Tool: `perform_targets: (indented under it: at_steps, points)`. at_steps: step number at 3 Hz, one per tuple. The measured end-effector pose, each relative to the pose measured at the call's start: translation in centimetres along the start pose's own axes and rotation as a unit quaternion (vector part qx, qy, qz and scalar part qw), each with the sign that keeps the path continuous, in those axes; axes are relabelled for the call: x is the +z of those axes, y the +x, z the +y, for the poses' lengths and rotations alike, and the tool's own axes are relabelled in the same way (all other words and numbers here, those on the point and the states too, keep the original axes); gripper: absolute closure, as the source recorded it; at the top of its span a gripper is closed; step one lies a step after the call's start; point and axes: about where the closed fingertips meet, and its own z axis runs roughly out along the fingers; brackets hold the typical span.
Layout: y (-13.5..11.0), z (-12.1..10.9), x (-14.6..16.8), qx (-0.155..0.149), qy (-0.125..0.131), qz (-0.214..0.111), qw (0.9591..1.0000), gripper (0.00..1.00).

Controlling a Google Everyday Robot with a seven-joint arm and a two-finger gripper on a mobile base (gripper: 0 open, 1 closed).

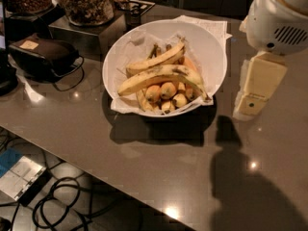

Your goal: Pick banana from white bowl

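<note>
The white bowl (pixel 211 57), lined with crumpled white paper, stands in the middle of the grey table. The banana (pixel 161 75), long, curved and yellow with dark streaks, lies across the top of the pile in it. A slimmer banana (pixel 156 60) lies just behind it, and several small stubby yellow-orange bananas (pixel 167 90) lie under it. My gripper (pixel 248 107) hangs from the white arm at the right, just beside the bowl's right rim and above the table. It holds nothing that I can see.
A black device (pixel 43 53) with a cable sits at the left. Jars of snacks (pixel 86 3) stand on a metal box at the back left. A sheet of paper (pixel 209 25) lies under the bowl's far side. Cables (pixel 62 206) lie on the floor below the table's front edge.
</note>
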Motion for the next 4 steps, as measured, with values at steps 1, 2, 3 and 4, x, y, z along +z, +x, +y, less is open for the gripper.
perform_targets:
  at_steps: [1,2,3,4]
  points:
    - [-2.5,-0.3,1.5,0.0,-0.035,-0.009,0.9994,0.0]
    - [-5.2,-0.4,3.0,-0.002,-0.062,-0.006,0.998,0.0]
    - [-7.1,-0.2,3.8,-0.025,-0.075,-0.01,0.9968,0.0]
    - [-7.1,-0.6,3.4,-0.002,-0.065,-0.02,0.9977,0.0]
